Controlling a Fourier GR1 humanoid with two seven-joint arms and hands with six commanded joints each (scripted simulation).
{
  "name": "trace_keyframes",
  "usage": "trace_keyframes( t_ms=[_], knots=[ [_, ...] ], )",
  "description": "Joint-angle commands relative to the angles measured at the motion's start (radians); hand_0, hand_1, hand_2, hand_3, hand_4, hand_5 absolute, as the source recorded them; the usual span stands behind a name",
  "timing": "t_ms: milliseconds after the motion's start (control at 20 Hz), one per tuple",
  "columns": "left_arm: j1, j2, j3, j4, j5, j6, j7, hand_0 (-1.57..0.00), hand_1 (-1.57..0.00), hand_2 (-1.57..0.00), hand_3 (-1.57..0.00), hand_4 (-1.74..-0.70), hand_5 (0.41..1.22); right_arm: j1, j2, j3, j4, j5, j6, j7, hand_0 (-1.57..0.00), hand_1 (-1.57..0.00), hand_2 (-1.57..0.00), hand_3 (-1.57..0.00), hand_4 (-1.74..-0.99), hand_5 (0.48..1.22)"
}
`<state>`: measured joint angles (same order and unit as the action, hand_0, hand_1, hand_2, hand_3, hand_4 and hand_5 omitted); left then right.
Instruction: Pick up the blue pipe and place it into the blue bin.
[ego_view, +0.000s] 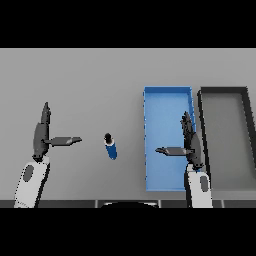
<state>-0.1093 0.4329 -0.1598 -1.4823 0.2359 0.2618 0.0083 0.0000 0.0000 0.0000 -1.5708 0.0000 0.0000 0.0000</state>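
A plain grey table (90, 80) fills the frame, with nothing of the room beyond it; one blue pipe (110, 146) lies just left of centre, dark at its upper end, perhaps a cap; one blue bin (167, 95) stands right of centre, one grey bin (225, 93) at far right; the left hand (41, 135), at left, and the right hand (191, 142), over the blue bin's right side, have straight fingers, thumbs spread inward, holding nothing.
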Motion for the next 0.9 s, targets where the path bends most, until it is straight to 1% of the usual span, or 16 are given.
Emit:
trace_keyframes(
  t_ms=[0,200,250,300,350,400,500,600,650,700,800,850],
  knots=[
    [-0.002,-0.001,0.0,0.001,0.0,0.001,-0.003,0.0,0.0,0.0,0.0,-1.19,0.605,-0.002,0.0,-0.001,0.001,-0.001,-0.001,0.001,0.0,0.0,0.0,0.0,-1.254,0.598],
    [-0.015,-0.004,0.0,0.012,-0.002,0.0,-0.002,0.0,0.0,0.0,0.0,-1.19,0.605,-0.015,-0.004,-0.006,0.012,-0.003,-0.001,0.006,0.0,0.0,0.0,0.0,-1.254,0.598],
    [-0.014,-0.007,-0.004,0.013,-0.005,-0.001,-0.007,0.0,0.0,0.0,0.0,-1.19,0.605,-0.018,-0.009,-0.01,0.003,-0.01,0.003,0.013,0.0,0.0,0.0,0.0,-1.254,0.598],
    [0.007,0.055,-0.018,0.012,0.02,-0.126,-0.057,0.0,0.0,0.0,0.0,-1.19,0.605,0.033,-0.065,0.027,-0.028,0.053,0.029,-0.037,0.0,0.0,0.0,0.0,-1.254,0.598],
    [0.023,0.108,-0.018,0.02,0.042,-0.215,-0.081,0.0,0.0,0.0,0.0,-1.19,0.606,0.073,-0.097,0.055,-0.058,0.091,0.049,-0.074,0.0,0.0,0.0,0.0,-1.255,0.597],
    [0.026,0.131,-0.017,0.043,0.051,-0.268,-0.101,0.0,0.0,0.0,0.0,-1.19,0.604,0.081,-0.118,0.067,-0.066,0.12,0.052,-0.068,0.0,0.0,0.0,0.0,-1.251,0.597],
    [0.016,0.147,-0.028,0.061,0.053,-0.321,-0.115,0.0,0.0,0.0,0.0,-1.19,0.603,0.101,-0.137,0.09,-0.099,0.157,0.053,-0.054,0.0,0.0,0.0,0.0,-1.244,0.596],
    [0.021,0.164,-0.035,0.048,0.047,-0.343,-0.134,0.0,0.0,0.0,0.0,-1.17,0.603,0.099,-0.138,0.105,-0.117,0.173,0.054,-0.02,0.0,0.0,0.0,0.0,-1.236,0.594],
    [0.032,0.172,-0.045,0.025,0.048,-0.361,-0.152,0.0,0.0,0.0,0.0,-1.17,0.605,0.099,-0.141,0.1,-0.104,0.171,0.055,-0.023,0.0,0.0,0.0,0.0,-1.228,0.595],
    [0.039,0.183,-0.06,0.007,0.037,-0.375,-0.15,0.0,0.0,0.0,0.0,-1.16,0.605,0.104,-0.144,0.098,-0.106,0.161,0.064,-0.03,0.0,0.0,0.0,0.0,-1.226,0.593],
    [0.058,0.208,-0.093,-0.016,0.041,-0.447,-0.15,0.0,0.0,0.0,0.0,-1.17,0.592,0.103,-0.136,0.107,-0.102,0.169,0.061,-0.051,0.0,0.0,0.0,0.0,-1.226,0.596],
    [0.069,0.21,-0.117,-0.044,0.043,-0.473,-0.135,0.0,0.0,0.0,0.0,-1.18,0.584,0.091,-0.148,0.095,-0.093,0.162,0.066,-0.051,0.0,0.0,0.0,0.0,-1.228,0.601]
  ],
)
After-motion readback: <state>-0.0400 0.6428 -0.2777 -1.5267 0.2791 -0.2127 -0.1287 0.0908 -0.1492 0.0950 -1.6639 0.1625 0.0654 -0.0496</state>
